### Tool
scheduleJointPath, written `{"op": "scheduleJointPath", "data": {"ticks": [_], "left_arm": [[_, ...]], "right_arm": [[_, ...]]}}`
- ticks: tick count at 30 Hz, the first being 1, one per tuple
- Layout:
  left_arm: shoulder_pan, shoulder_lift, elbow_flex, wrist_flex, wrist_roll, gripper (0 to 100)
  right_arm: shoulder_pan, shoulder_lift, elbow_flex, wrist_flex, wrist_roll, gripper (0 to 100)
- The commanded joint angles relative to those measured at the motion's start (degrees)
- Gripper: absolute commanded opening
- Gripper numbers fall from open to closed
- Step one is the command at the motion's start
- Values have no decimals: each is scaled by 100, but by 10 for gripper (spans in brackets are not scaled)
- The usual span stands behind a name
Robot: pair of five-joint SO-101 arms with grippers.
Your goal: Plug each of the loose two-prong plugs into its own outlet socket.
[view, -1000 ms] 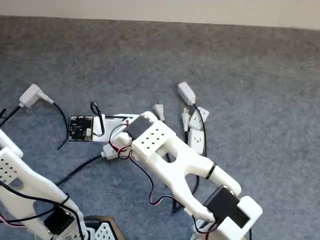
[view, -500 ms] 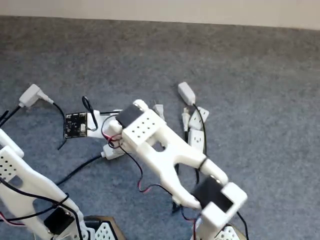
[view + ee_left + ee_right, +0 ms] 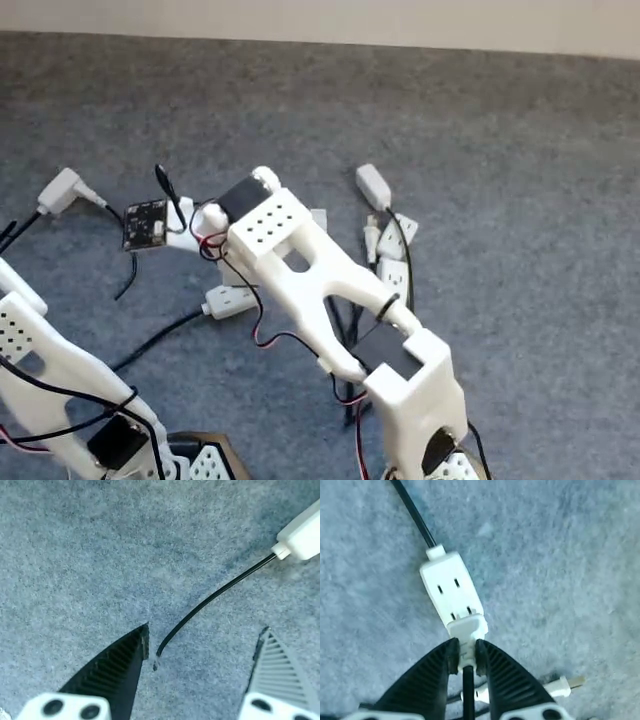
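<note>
My right gripper (image 3: 466,652) is shut on a white two-prong plug (image 3: 468,626) by its cord end. The plug's front touches a white two-outlet socket block (image 3: 449,586) beside the nearer pair of slots; whether the prongs are in is hidden. From above, that block (image 3: 232,300) lies on the grey carpet under the right arm (image 3: 300,270). A second loose plug (image 3: 561,684) lies beside the gripper with bare prongs. My left gripper (image 3: 205,630) hangs open over bare carpet, above the cut end of a black cable (image 3: 210,600) that runs to a white plug body (image 3: 302,537).
Several white outlet blocks (image 3: 395,280) and plugs (image 3: 372,238) with black cords are clustered to the right of the right arm. A white adapter (image 3: 62,190) with a black cord lies far left. The left arm's base (image 3: 60,380) fills the near left corner.
The right arm has swung left and stretched farther out, its wrist board shifting left. The socket block on the carpet is now less covered beneath it. The left arm has not moved.
</note>
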Motion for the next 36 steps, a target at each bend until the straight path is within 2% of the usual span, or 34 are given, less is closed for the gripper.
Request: {"op": "scheduleJointPath", "data": {"ticks": [1,13,22,36], "left_arm": [[13,-66,-207,-9,-18,337],[-22,-66,-207,-9,-18,337],[-31,-66,-207,-9,-18,337],[-31,-66,-207,-18,-18,337]], "right_arm": [[110,-84,-514,365,97,5],[-4,-48,-576,391,62,5],[-4,681,-637,224,-114,5],[-101,479,-875,189,-378,5]]}}
